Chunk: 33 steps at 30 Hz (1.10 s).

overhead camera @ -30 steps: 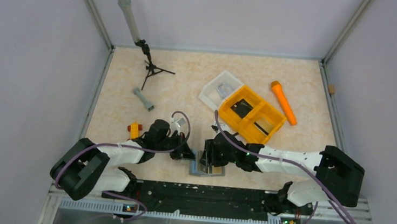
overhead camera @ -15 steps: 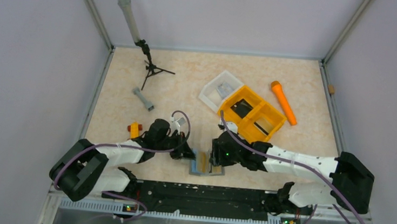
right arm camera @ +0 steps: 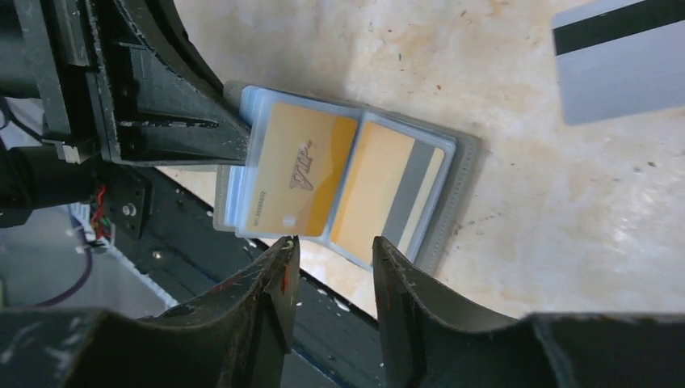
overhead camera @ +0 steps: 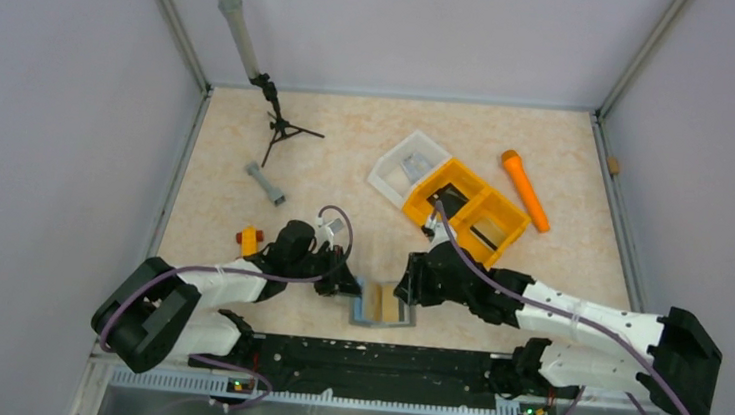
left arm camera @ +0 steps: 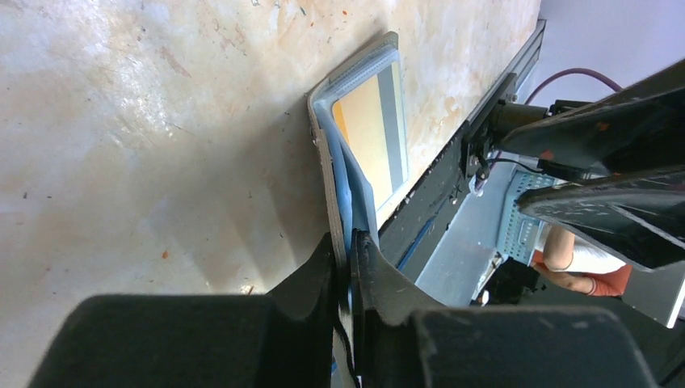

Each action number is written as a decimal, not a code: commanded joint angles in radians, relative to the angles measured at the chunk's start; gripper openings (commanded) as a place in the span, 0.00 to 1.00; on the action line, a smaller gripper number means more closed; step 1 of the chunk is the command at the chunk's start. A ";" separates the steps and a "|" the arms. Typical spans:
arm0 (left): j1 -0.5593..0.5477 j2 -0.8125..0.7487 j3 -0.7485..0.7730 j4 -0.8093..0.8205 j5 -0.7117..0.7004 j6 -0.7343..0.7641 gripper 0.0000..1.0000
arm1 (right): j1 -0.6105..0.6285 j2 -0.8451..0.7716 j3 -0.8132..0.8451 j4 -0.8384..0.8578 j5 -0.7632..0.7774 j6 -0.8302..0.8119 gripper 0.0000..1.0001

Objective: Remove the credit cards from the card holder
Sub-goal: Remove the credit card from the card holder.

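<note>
One slip worries me: the left tool is clamped only on the thin flap edge of the open card holder, so a tug by the right tool, jaws apart and empty just above its two gold cards, could drag it loose. Beyond the right tool: orange bin, clear tray; beside it, one grey striped card. None obstruct.

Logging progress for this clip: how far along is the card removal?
One grey striped card already lies on the table. The left gripper pinches the card holder open, with the right gripper open above it. Two gold cards are still in its slots.
</note>
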 commanded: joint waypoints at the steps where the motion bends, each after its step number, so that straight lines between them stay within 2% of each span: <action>1: -0.002 -0.008 0.025 0.025 0.025 0.000 0.19 | -0.057 0.036 -0.125 0.341 -0.181 0.063 0.38; 5: 0.008 -0.019 0.023 -0.002 0.015 -0.001 0.32 | -0.077 0.143 -0.181 0.521 -0.224 0.103 0.28; 11: 0.055 -0.033 -0.038 0.106 0.068 -0.052 0.54 | -0.077 0.316 -0.174 0.609 -0.259 0.112 0.12; 15: 0.086 -0.071 -0.078 0.147 0.084 -0.076 0.62 | -0.078 0.349 -0.176 0.636 -0.268 0.115 0.10; 17: 0.095 -0.099 -0.086 0.134 0.082 -0.070 0.71 | -0.078 0.352 -0.175 0.636 -0.268 0.114 0.10; 18: 0.099 -0.110 -0.087 0.125 0.081 -0.066 0.72 | -0.078 0.352 -0.172 0.633 -0.268 0.111 0.10; 21: 0.100 -0.122 -0.089 0.113 0.085 -0.059 0.71 | -0.078 0.350 -0.165 0.621 -0.266 0.109 0.10; 24: 0.099 -0.093 -0.083 0.109 0.094 -0.049 0.60 | -0.078 0.346 -0.165 0.618 -0.263 0.110 0.09; 27: 0.098 -0.019 -0.077 0.153 0.127 -0.052 0.58 | -0.077 0.334 -0.167 0.613 -0.263 0.112 0.09; 30: 0.097 0.039 -0.085 0.233 0.145 -0.083 0.44 | -0.078 0.317 -0.172 0.604 -0.255 0.115 0.09; 33: 0.096 0.056 -0.073 0.212 0.137 -0.066 0.29 | -0.078 0.296 -0.177 0.591 -0.247 0.117 0.09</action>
